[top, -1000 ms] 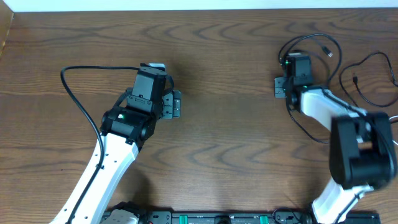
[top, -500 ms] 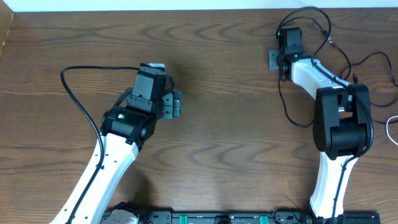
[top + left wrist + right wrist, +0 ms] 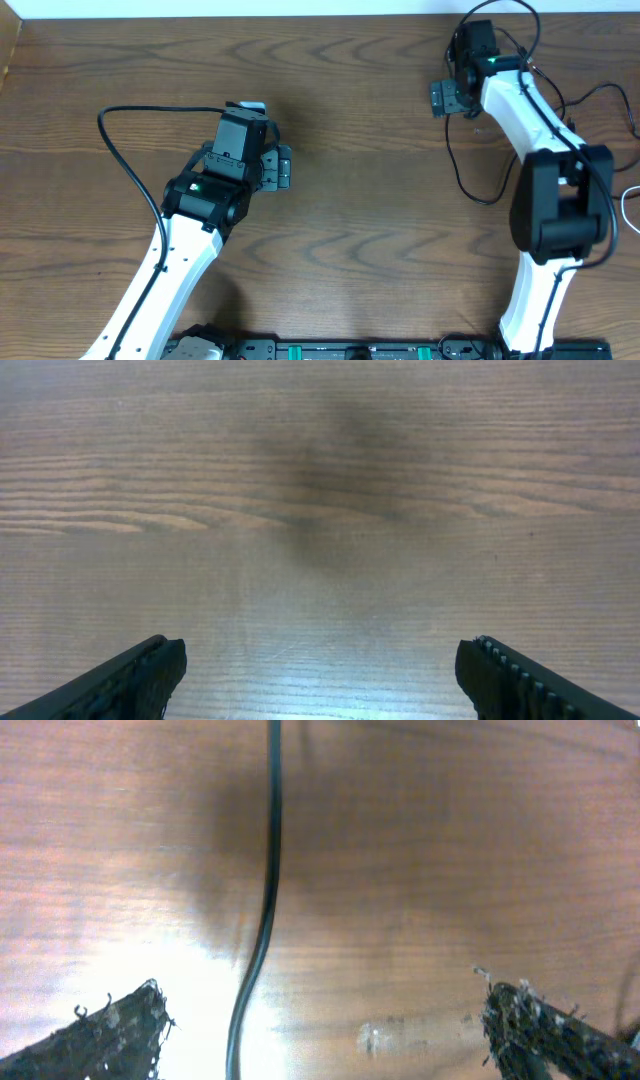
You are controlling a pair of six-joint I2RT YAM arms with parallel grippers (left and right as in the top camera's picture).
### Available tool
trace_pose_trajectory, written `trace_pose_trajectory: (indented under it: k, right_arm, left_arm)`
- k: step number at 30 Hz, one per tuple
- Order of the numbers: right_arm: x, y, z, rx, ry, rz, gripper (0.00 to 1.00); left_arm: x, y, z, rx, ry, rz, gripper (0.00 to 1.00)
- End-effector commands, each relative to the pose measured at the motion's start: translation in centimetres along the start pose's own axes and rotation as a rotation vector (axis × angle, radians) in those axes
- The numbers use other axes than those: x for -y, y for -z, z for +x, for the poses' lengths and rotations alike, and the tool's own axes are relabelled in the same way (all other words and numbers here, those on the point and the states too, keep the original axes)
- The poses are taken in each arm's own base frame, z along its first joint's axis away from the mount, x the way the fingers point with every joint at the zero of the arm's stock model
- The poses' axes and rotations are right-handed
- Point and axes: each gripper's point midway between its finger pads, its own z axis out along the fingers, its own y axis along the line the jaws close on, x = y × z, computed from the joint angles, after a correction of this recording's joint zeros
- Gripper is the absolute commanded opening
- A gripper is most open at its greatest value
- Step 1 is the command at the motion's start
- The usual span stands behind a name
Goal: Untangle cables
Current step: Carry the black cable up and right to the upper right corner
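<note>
Overhead, the biggest thing on my screen is the brown wooden table (image 3: 350,150), which fills the view from edge to edge. Across it lie the two white-and-black arms. The left arm (image 3: 170,270) reaches up from the near edge toward the middle-left of the wood. The right arm (image 3: 545,200) stretches from the near right up to the far right corner. The left gripper (image 3: 283,168) hangs over bare wood, and on its wrist feed I see both fingers (image 3: 140,675) standing far apart with only wood grain between them. The right gripper (image 3: 447,97) is close to the far edge. Its wrist feed shows its fingers (image 3: 120,1030) spread wide as well, clamped on nothing. From under that gripper a thin black cable (image 3: 457,172) trails toward me across the wood, then curls right toward the arm. On the right wrist feed a black cord, which I take to be the same one, runs through the gap between the fingers, nearer the one at the left of that picture, and touches neither. A second black cable (image 3: 598,90) loops to the right of the right arm. A short piece of white cable (image 3: 628,197) peeks in at the right edge, well apart from the gripper.
</note>
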Motion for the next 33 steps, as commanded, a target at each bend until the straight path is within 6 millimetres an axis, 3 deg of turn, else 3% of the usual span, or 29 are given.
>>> trace_pose_trajectory:
  k: [1,4,6,9,12,15,20,25,33]
  right_arm:
    - [-1.1,5.7,-1.7,0.073,0.002,-0.132,0.99]
    - [-2.2,7.5,1.5,-0.039,0.039,-0.209,0.99]
    - [-1.8,8.0,3.5,-0.114,0.089,-0.200,0.86]
    - [0.0,8.2,6.5,-0.246,0.032,-0.094,0.76]
    - [2.7,8.6,8.6,-0.329,-0.110,0.062,0.78]
    - [3.7,8.6,9.6,-0.361,-0.202,0.104,0.80]
    - [4.7,7.9,10.9,-0.398,-0.319,0.127,0.89]
    - [5.4,6.7,13.4,-0.466,-0.428,0.135,0.90]
    - [4.8,2.2,16.9,-0.483,-0.582,0.120,0.91]
  left_arm:
    - [-0.3,0.3,-0.6,0.015,0.007,-0.009,0.91]
    - [-0.3,0.3,-0.6,0.014,0.007,-0.009,0.91]
    - [-0.3,0.3,-0.6,0.014,0.007,-0.009,0.91]
    - [-0.3,0.3,-0.6,0.015,0.007,-0.009,0.91]
    - [-0.3,0.3,-0.6,0.014,0.007,-0.009,0.91]
    - [-0.3,0.3,-0.6,0.014,0.007,-0.009,0.91]
    - [-0.3,0.3,-0.6,0.014,0.007,-0.009,0.91]
    - [-0.3,0.3,-0.6,0.014,0.007,-0.009,0.91]
    - [-0.3,0.3,-0.6,0.014,0.007,-0.009,0.91]
